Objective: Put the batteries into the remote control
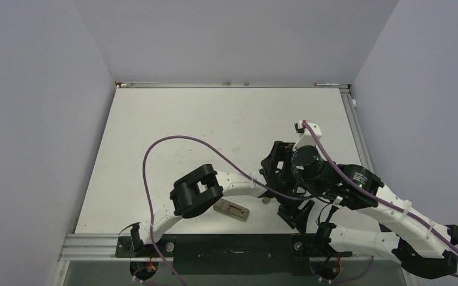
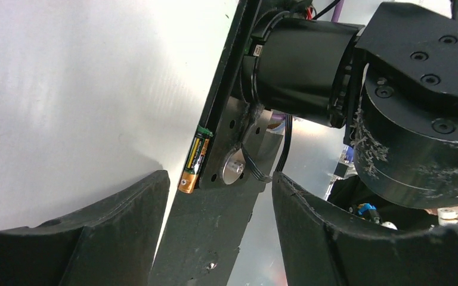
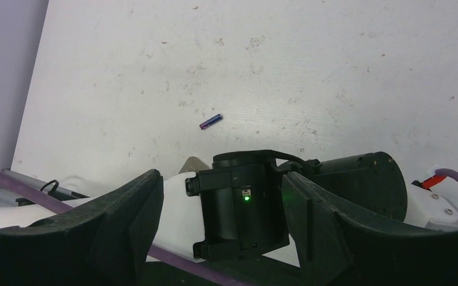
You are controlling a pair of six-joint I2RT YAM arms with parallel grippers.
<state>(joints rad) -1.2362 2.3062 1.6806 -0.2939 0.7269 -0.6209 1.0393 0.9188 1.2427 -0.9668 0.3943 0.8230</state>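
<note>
Closest in, at the lower middle of the overhead view, the remote control (image 1: 231,210) lies flat on the white surface (image 1: 214,119), just beyond the black base rail (image 1: 232,245). Its plain back is up with the battery recess showing, and it sits a little slantwise. It is just below the bulky elbow of the left arm (image 1: 197,190), and I see neither arm touching it.

The brownish-gold battery (image 2: 194,164) lies near the centre of the left wrist view, right beside the edge of a black metal plate (image 2: 214,232). Whether it touches the plate I cannot tell. The left jaws stand well apart along the bottom of that view with nothing between them, and the battery lies a bit beyond their tips.

Further back, the right arm (image 1: 393,208) folds over the left at centre right of the overhead view. The right jaws are wide apart too and hold nothing; the left arm's black wrist block shows through the gap.

Farthest out, the purple-blue battery (image 3: 210,121) lies alone on the bare surface, just above centre in the right wrist view.
</note>
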